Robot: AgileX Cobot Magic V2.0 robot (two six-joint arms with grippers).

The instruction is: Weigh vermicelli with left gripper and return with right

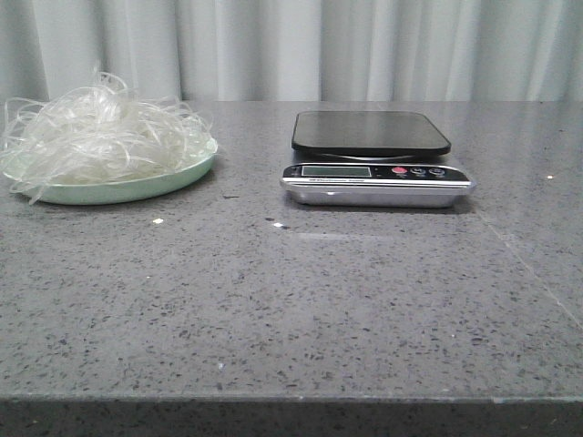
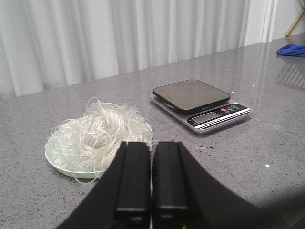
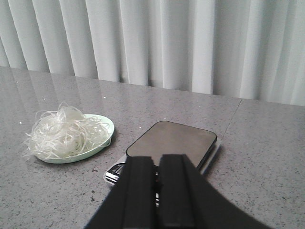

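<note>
The vermicelli (image 1: 96, 132) is a fluffy whitish tangle of thin strands heaped on a pale green plate (image 1: 137, 189) at the table's left. It also shows in the left wrist view (image 2: 97, 133) and the right wrist view (image 3: 62, 133). A kitchen scale (image 1: 372, 135) with a bare black platform and a silver display strip (image 1: 375, 173) sits at the centre right. My left gripper (image 2: 152, 145) is shut and empty, held back from the plate's near edge. My right gripper (image 3: 156, 160) is shut and empty, in front of the scale (image 3: 171, 140). Neither gripper shows in the front view.
Grey speckled stone table (image 1: 291, 300) with its front edge near the bottom of the front view. White curtain (image 1: 319, 45) behind the table. A blue cloth (image 2: 291, 49) lies far off at the table's right in the left wrist view.
</note>
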